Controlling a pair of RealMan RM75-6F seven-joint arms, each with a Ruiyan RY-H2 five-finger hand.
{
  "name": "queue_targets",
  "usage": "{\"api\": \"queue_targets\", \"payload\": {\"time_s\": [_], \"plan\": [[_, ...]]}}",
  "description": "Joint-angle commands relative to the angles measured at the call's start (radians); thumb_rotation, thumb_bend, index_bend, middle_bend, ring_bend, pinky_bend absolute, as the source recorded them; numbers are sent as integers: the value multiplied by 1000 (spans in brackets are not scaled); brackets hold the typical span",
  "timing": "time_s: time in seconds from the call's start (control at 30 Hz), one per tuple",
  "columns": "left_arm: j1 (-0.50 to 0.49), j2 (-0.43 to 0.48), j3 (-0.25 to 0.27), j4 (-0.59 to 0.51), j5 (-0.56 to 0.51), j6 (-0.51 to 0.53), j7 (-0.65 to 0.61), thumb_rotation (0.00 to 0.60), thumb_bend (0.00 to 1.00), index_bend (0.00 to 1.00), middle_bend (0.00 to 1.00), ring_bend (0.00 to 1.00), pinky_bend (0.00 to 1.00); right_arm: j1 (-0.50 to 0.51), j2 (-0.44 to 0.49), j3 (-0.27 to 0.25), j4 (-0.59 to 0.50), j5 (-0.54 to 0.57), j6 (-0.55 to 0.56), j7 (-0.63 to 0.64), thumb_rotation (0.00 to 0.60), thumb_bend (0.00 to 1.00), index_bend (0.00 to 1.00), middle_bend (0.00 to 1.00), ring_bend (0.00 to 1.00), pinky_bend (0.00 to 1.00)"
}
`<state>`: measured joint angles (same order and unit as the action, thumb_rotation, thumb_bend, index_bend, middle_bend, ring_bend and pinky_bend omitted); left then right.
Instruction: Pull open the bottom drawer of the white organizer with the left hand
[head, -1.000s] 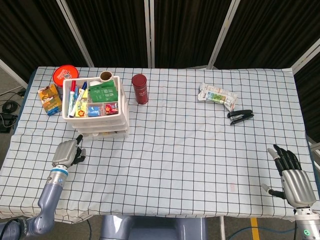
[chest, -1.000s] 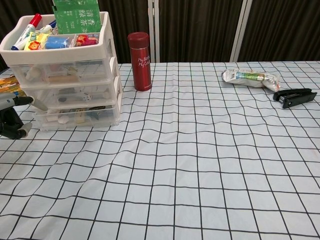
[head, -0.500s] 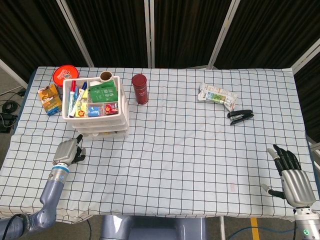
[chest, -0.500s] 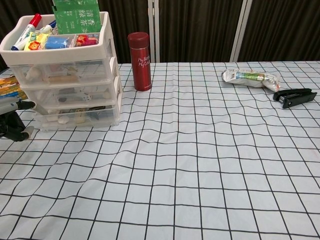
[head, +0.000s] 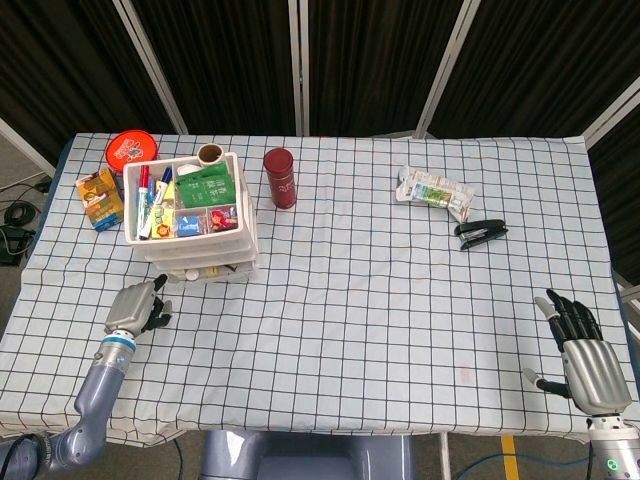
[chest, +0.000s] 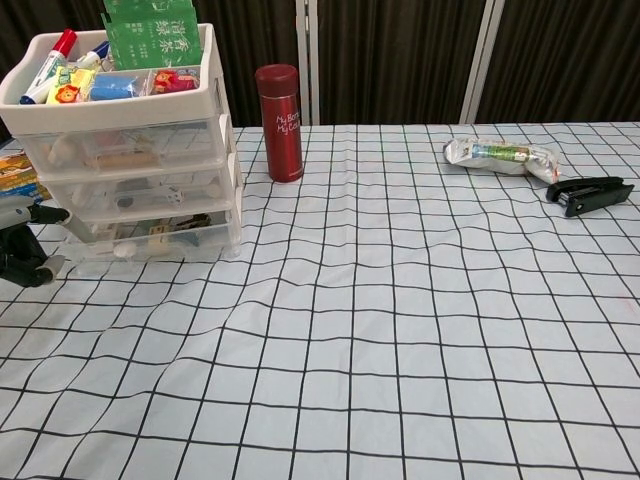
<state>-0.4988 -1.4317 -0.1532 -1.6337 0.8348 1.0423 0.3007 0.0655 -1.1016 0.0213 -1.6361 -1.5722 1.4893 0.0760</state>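
Note:
The white organizer (head: 190, 215) (chest: 125, 140) stands at the table's left rear, its open top tray full of markers and packets. Its bottom drawer (head: 208, 270) (chest: 150, 240) sticks out a little at the front, and small items show inside. My left hand (head: 135, 305) (chest: 25, 255) lies on the cloth in front of and to the left of the drawer, fingers curled in. One fingertip (chest: 52, 213) points at the drawer's left front corner; whether it touches I cannot tell. My right hand (head: 585, 360) rests far off at the front right, fingers spread, holding nothing.
A dark red flask (head: 279, 178) (chest: 279, 122) stands just right of the organizer. A red round tin (head: 130, 150) and an orange box (head: 99, 198) sit to the organizer's left. A snack packet (head: 435, 192) (chest: 500, 155) and black stapler (head: 481, 232) (chest: 590, 192) lie at the right rear.
The bottom drawer has slid slightly forward and shows more of its contents, and the organizer's upper part has shifted a little forward and left. The left hand barely moved; the right hand is still.

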Motion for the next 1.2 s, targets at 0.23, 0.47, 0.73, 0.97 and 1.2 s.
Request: {"api": "queue_targets", "payload": {"time_s": [0.23,0.47,0.73,0.97,1.2], "plan": [[11,22,12,-12,18,-3,-27,600,645,689,958,925,796,-1,0,0,-1,0,2,0,600,30,29,0,0,0],[28,41,28,-29,59,0,-63,600,645,644,958,925,796,0,0,0,-1,0,0,-2,600,30,29,0,0,0],[63,73,38,-73,170,75,-104,600,636,576,957,925,796,-2,3,1,-2,1,3,3,600,30,29,0,0,0],[87,138,60,-150,331,181,-51,600,536,542,958,925,796,-1,2,0,-3,0,2,0,600,30,29,0,0,0],[65,157,76,-153,415,214,111,600,154,360,806,815,711,-4,6,1,-6,3,4,4,600,30,29,0,0,0]]}}
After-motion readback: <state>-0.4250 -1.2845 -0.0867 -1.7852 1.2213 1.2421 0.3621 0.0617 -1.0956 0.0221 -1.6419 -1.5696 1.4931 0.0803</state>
